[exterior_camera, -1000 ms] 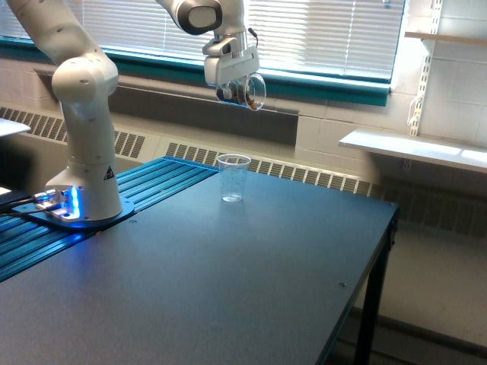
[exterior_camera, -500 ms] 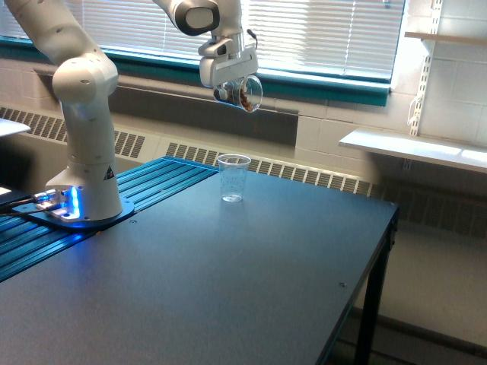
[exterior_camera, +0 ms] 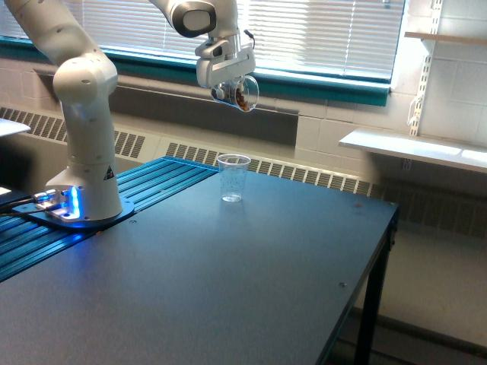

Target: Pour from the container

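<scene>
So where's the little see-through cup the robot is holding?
In the exterior view, the small clear rounded cup hangs tipped in the tool, high above the clear tapered plastic cup on the dark table.

One arm point(exterior_camera: 84, 114) stands on the table point(exterior_camera: 228, 281), at the exterior view's left edge, with one gripper point(exterior_camera: 228, 90) high above the table. Two clear vessels: one container point(exterior_camera: 245, 92), tilted in the gripper above the table, and one plastic cup point(exterior_camera: 233, 178), upright on the table. One table, with one leg point(exterior_camera: 367, 319) in view. Two wall shelves point(exterior_camera: 415, 146) beyond the table, toward the exterior view's right, one above the other. One window blind point(exterior_camera: 319, 34) behind the table
</scene>
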`<state>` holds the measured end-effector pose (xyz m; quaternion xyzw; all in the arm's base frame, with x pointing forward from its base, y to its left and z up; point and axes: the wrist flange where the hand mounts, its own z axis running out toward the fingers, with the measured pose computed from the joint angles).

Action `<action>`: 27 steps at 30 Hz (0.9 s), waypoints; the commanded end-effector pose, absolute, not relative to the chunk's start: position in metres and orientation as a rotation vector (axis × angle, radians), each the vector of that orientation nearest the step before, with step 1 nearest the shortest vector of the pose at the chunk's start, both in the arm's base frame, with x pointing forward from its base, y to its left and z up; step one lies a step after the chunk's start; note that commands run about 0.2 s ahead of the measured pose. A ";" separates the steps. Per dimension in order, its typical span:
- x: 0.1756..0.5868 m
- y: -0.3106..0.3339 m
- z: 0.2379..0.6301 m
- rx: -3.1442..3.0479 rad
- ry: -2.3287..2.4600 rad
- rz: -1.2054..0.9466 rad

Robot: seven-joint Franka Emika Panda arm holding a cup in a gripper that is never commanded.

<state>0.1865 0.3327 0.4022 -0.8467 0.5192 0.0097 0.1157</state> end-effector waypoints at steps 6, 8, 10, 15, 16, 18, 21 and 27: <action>0.175 0.335 0.398 -2.409 1.610 0.060; 0.174 0.334 0.397 -2.399 1.619 0.068; 0.173 0.334 0.396 -2.391 1.628 0.071; 0.171 0.333 0.394 -2.377 1.648 0.076; 0.170 0.333 0.394 -2.376 1.651 0.079; 0.169 0.332 0.393 -2.374 1.655 0.083; 0.169 0.331 0.392 -2.367 1.665 0.091; 0.168 0.327 0.387 -2.353 1.687 0.112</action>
